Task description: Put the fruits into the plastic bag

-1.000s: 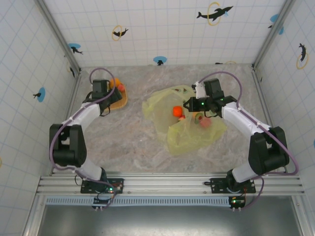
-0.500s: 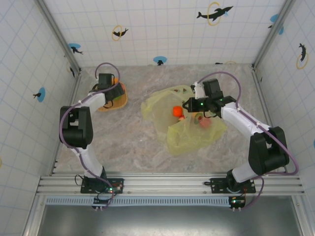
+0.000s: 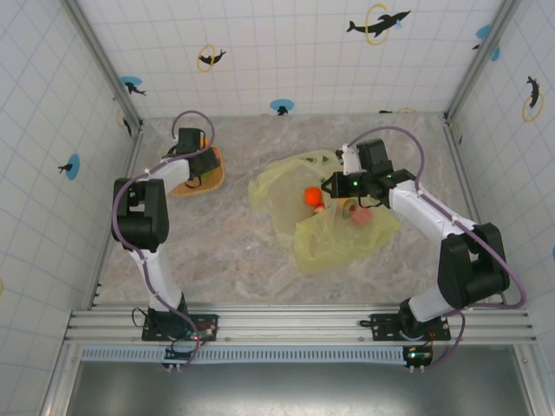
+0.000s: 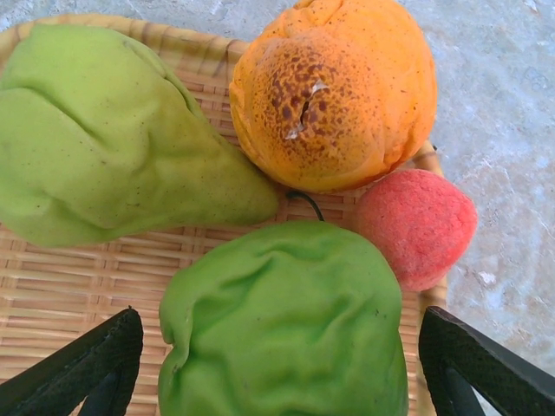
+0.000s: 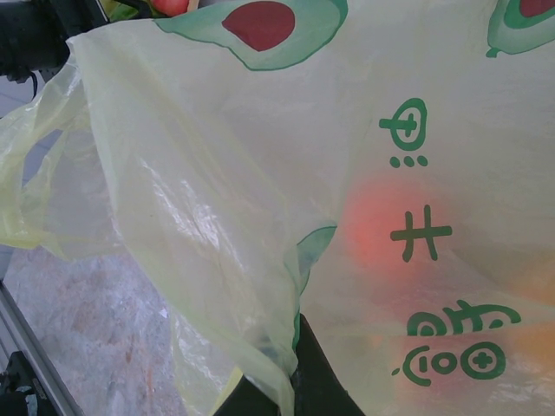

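Woven tray (image 4: 61,286) with four toy fruits (image 4: 334,91)

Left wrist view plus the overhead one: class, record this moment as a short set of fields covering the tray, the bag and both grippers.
tray: woven tray, holding four fruits
fruits on tray: green pear-shaped fruit; orange fruit; small pinkish fruit; rumpled green fruit
left gripper: open, one finger on each side of the rumpled green fruit
right gripper: pinching the plastic bag at its edge
in bag: at least two reddish fruits
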Controlling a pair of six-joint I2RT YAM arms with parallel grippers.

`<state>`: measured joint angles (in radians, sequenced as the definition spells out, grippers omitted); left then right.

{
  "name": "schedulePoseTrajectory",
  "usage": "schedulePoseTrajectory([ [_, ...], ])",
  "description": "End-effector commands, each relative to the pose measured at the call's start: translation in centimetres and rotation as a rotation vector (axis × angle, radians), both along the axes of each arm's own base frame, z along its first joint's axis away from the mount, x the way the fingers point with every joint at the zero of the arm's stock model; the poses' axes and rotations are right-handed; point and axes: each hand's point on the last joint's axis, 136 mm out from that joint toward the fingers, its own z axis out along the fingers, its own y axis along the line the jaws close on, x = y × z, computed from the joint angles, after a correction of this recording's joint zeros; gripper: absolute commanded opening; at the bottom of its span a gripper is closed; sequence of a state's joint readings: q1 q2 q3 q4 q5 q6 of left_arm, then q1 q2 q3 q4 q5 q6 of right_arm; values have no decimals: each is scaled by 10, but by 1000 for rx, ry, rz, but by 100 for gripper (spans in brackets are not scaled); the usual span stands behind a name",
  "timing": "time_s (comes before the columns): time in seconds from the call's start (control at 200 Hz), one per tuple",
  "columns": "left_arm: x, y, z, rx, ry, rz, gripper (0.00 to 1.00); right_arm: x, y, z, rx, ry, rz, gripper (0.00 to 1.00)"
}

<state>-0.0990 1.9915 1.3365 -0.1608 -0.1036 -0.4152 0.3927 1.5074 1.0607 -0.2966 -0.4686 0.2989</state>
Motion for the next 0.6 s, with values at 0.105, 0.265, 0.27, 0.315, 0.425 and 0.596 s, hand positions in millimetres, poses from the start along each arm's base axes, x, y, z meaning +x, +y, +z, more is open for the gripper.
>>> schedulePoseTrajectory([
  [0.105, 7, 6, -5, 30, 14, -3, 80, -4, 2, 6, 4, -26, 4, 0],
  [0.265, 5, 6, -6, 28, 21, -3, 73, -4, 2, 7, 3, -28, 4, 0],
  [0.27, 4, 6, -6, 28, 21, -3, 73, -4, 2, 7, 3, -28, 4, 0],
  [0.315, 3, 6, -4, 29, 18, -2, 70, -4, 2, 7, 3, -29, 5, 0],
  [0.425, -1, 7, 0, 30, 6, 1, 65, -4, 3, 6, 2, -27, 5, 0],
  [0.596, -21, 12, 24, 27, -54, 29, 59, -5, 3, 7, 0, -30, 4, 0],
])
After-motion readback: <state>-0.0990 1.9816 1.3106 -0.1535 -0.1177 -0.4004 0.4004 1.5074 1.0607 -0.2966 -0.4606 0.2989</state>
